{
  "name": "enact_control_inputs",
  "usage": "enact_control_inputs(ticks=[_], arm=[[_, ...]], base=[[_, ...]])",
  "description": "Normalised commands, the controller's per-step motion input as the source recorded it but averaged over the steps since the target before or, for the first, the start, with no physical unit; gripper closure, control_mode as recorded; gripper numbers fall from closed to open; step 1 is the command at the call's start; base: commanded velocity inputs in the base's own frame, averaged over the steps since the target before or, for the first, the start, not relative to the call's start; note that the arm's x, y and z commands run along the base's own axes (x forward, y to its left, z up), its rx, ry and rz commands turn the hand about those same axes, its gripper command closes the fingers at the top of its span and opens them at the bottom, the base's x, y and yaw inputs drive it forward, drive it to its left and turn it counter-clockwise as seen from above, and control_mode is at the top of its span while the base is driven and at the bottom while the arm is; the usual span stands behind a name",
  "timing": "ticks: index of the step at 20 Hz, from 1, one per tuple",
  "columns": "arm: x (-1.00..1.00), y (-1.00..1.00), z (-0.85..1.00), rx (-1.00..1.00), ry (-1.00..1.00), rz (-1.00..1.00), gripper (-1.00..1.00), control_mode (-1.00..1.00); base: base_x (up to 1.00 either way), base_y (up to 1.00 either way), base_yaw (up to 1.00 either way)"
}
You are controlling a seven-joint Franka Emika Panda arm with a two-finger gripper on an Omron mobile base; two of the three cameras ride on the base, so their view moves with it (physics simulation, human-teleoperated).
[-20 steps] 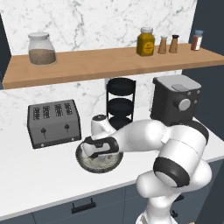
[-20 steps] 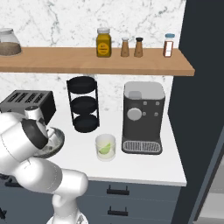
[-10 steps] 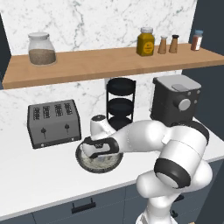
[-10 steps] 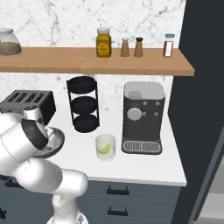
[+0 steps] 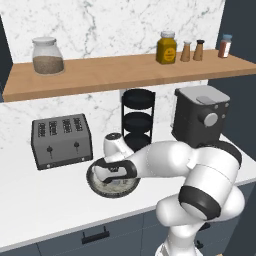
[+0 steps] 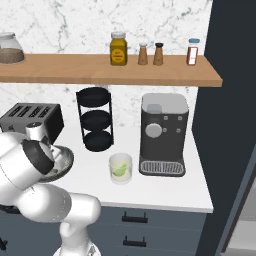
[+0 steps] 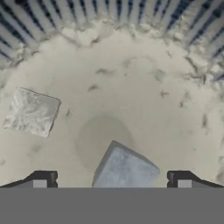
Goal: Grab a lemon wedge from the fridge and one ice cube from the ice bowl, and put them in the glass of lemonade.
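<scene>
An ice cube (image 7: 124, 169) sits on the speckled floor of the ice bowl (image 5: 96, 183), right between the two fingers (image 7: 43, 178), which stand wide apart and hold nothing. It looks small, hard and likely slick, so I'd pinch it squarely on two opposite flat faces. A second cube (image 7: 31, 112) lies off to one side. The glass of lemonade (image 6: 120, 168) waits on the bench (image 6: 165, 187) beside the coffee machine (image 6: 164, 133).

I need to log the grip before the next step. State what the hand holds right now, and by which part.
Nothing is held. The hand is open inside the ice bowl, its fingertips standing apart on either side of an ice cube without closing on it.
</scene>
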Motion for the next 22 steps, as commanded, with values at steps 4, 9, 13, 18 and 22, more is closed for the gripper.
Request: enact_control_inputs(ticks=[4,9,13,18,22], arm=[[0.15,0.00,0.00,0.00,0.05,0.00,-1.00,-1.00],[0.00,0.00,0.00,0.00,0.00,0.00,-1.00,-1.00],[0.00,0.00,0.00,0.00,0.00,0.00,-1.00,-1.00],[0.00,0.00,0.00,0.00,0.00,0.00,1.00,-1.00],[0.00,0.00,0.00,0.00,0.00,0.00,1.00,-1.00]], base=[[0.00,0.00,0.00],[0.00,0.00,0.00],[0.00,0.00,0.00],[0.00,0.00,0.00],[0.00,0.00,0.00]])
